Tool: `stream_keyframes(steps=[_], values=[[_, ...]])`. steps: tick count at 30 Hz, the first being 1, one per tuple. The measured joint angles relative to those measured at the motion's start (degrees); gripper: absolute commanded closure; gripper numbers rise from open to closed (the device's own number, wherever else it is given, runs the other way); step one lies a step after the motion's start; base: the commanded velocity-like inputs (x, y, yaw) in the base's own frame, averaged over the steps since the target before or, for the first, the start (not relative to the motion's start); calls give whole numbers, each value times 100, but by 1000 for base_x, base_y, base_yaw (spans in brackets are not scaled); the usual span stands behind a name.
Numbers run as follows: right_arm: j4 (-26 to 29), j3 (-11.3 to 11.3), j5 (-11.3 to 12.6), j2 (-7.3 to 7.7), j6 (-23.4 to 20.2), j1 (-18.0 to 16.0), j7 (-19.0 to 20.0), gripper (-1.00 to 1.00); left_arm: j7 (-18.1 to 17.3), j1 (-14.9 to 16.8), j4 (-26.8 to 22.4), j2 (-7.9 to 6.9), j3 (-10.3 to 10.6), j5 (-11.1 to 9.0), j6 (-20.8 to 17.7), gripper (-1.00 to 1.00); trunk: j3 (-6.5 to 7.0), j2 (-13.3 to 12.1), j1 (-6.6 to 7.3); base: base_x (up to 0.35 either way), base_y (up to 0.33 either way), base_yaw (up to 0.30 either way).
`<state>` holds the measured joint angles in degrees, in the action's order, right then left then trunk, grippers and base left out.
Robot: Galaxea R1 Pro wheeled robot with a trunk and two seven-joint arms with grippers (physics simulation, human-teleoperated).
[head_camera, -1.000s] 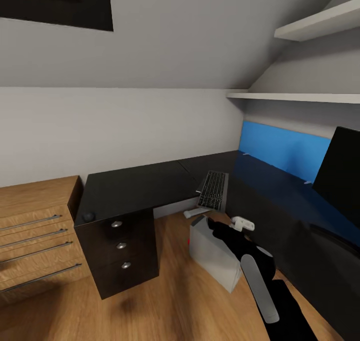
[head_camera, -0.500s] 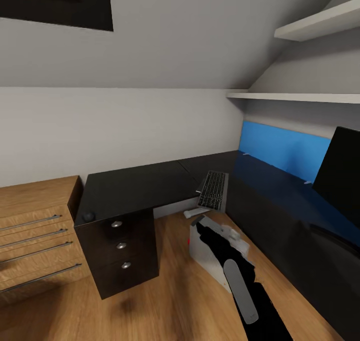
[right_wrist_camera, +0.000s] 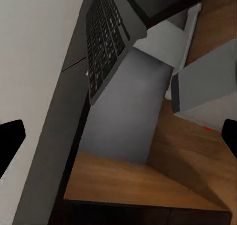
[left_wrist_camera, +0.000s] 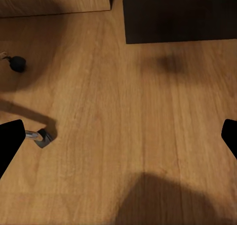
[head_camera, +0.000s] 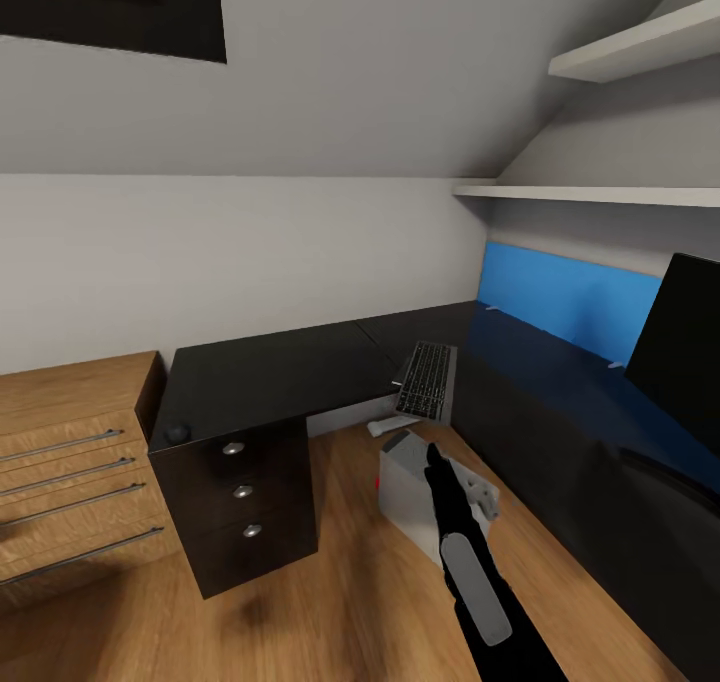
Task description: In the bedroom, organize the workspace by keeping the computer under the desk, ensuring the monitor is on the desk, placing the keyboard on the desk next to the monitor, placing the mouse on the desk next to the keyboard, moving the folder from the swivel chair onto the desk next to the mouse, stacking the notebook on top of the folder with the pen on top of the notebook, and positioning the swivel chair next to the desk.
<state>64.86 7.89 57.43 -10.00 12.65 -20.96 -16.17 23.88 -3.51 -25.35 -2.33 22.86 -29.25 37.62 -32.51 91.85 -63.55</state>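
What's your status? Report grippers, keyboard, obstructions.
Left gripper open, over floor. Right gripper open, facing keyboard. Keyboard overhangs desk inner corner. Computer beneath right arm.

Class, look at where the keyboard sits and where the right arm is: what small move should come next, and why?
Probably extend the right gripper forward and up toward the keyboard. It hangs tilted off the desk edge, not lying flat, above the computer; the gripper's fingers are open and nothing is between them.

Monitor [head_camera: 688, 337] cut off at frame edge (right side); computer [head_camera: 420, 497] partly arm-hidden.
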Motion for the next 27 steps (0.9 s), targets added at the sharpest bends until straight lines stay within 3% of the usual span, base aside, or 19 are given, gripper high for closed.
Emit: stream_keyframes(steps=[6,10,11,13,14,15,16,17,20,23,27], values=[[-75,-53,152,0,358,-32,9,-100,7,0,-182,-10,-8,11,-8,-100,0,0,0,0,0,0],[-222,-58,163,0,417,-36,4,-100,11,-1,-1292,-14,9,41,-528,-100,0,0,0,0,0,0],[-265,-58,164,0,423,-36,-8,-100,21,-1,-1743,-46,20,60,-1027,-100,1,0,0,0,0,0],[-359,-61,161,0,430,-36,-18,-100,37,-1,-2775,-212,31,62,-2485,-100,1,0,0,0,0,0],[-375,-61,160,0,431,-37,-16,-100,37,-2,-3071,-253,32,49,-2903,-100,0,0,0,0,0,0],[-396,-58,159,0,432,-37,-5,-100,33,0,-3592,-309,40,25,-3648,-100,1,0,0,0,0,0],[-402,-55,156,0,432,-37,2,-100,33,-1,-3867,-331,43,-13,-3999,-100,0,0,0,0,0,0],[-411,-58,166,0,431,-37,14,-100,33,-1,-4614,-377,42,-77,-5036,-100,1,0,0,0,0,0],[-356,-63,184,0,433,-37,23,-100,27,-2,-4961,-395,40,-359,-5648,-100,-17,39,-21,0,0,0],[-312,-68,190,0,435,-37,45,-100,20,-3,-4641,-406,27,-490,-5788,-100,-71,159,-87,0,0,0],[-305,-76,191,0,435,-37,61,-100,25,-2,-4489,-421,9,-515,-5783,-100,-143,319,-175,0,0,0]])
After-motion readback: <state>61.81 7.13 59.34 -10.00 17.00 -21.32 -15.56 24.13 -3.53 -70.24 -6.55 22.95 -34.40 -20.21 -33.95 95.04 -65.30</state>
